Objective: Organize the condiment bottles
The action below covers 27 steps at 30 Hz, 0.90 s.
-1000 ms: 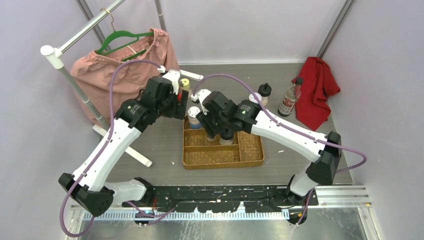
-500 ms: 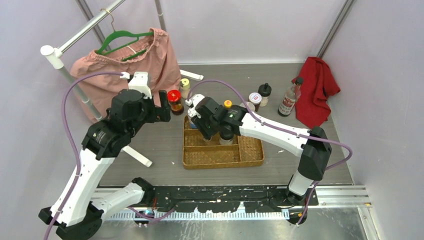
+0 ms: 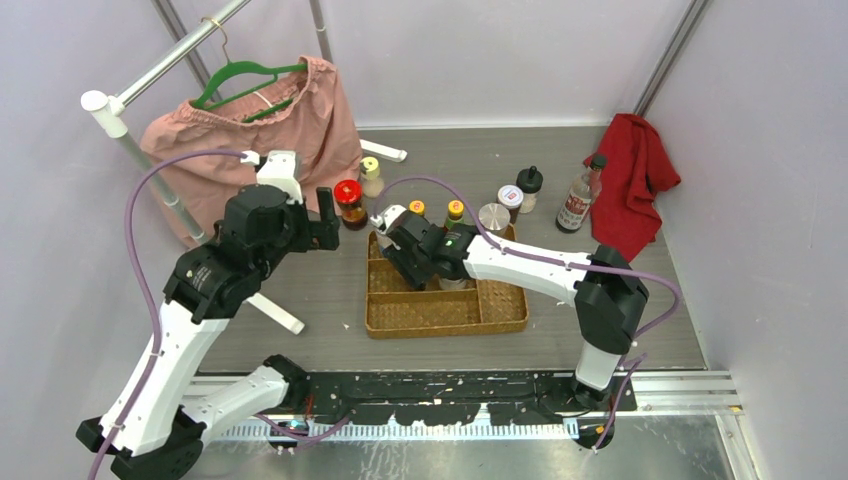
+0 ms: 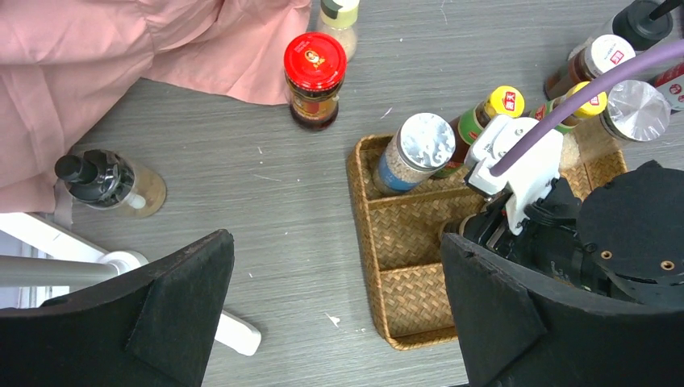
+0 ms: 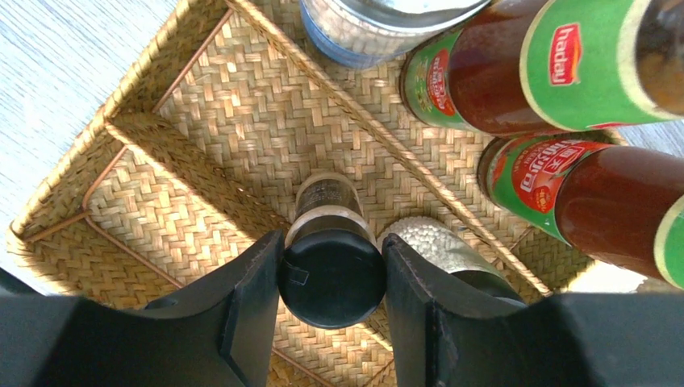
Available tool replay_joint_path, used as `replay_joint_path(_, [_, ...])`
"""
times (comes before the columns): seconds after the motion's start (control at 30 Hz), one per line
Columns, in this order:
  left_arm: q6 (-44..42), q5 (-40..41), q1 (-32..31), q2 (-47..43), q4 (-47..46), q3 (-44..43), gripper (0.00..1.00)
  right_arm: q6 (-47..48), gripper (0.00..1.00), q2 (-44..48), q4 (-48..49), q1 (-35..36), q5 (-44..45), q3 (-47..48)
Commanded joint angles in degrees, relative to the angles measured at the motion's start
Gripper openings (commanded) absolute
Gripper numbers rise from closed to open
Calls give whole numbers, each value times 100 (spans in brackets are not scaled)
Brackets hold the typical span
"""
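Right tool (image 5: 331, 262): fingers (image 5: 246, 306) are pressed in on both sides of the cap of a black-capped bottle (image 5: 327, 197), gripping it. The bottle is upright at the centre of the right wrist view, over the middle compartment of the woven tray (image 5: 145, 133). Cannot tell if its base rests on the weave. Just to its right in the same compartment is a shaker of white grains (image 5: 440, 250).

Far compartment of the tray, seen in the left wrist view: a silver-lidded shaker (image 4: 415, 149) with a blue label, then two yellow-capped sauce bottles (image 4: 484, 117) with green labels in a row to its right.

Left tool (image 4: 339, 322): jaws are spread wide with nothing between them. It hangs over bare tabletop (image 4: 266, 210) left of the tray.

Outside the tray:
- A red-lidded jar (image 4: 314, 76) stands upper centre of the left wrist view, by the hem of the pink garment (image 4: 121, 56).
- A pale bottle (image 4: 339, 16) stands just above it at the top edge.
- A black pump bottle (image 4: 101, 177) stands at left, near the garment.

Top view, right of centre:
- A silver-lidded jar (image 3: 493, 217) stands at the tray's upper right corner. It is inside.
- Above it are a white-capped bottle (image 3: 510, 198) and a black-topped bottle (image 3: 529, 183).
- A tall red-labelled bottle (image 3: 577, 200) stands beside the red cloth (image 3: 630, 180).
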<state>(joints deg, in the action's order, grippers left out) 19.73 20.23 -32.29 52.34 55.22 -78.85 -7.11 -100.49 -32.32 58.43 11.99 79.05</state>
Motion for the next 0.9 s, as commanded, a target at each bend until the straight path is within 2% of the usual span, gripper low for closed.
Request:
replay_joint_path(0.0, [24,31,-13,-76,2,-54,100,-86,47,59,467,29,214,-75])
replay_joint_path(0.23, [-2,-26,-14,-74,-20,-65,100,-115,48,29,625,-21,250,-212])
replay_joint_path(0.43, [-29,-52,-12,-49,-36,-78,100,-130,53,-14,649,-38,268,-232])
replay_joint_path(0.6, [-47,-97,-14,-14,-55,-89,100,-150,66,19,548,-33,316,-228])
replay_joint_path(0.87, [-87,-134,-13,32,-99,-104,100,-137,76,227,306,-31,465,-196])
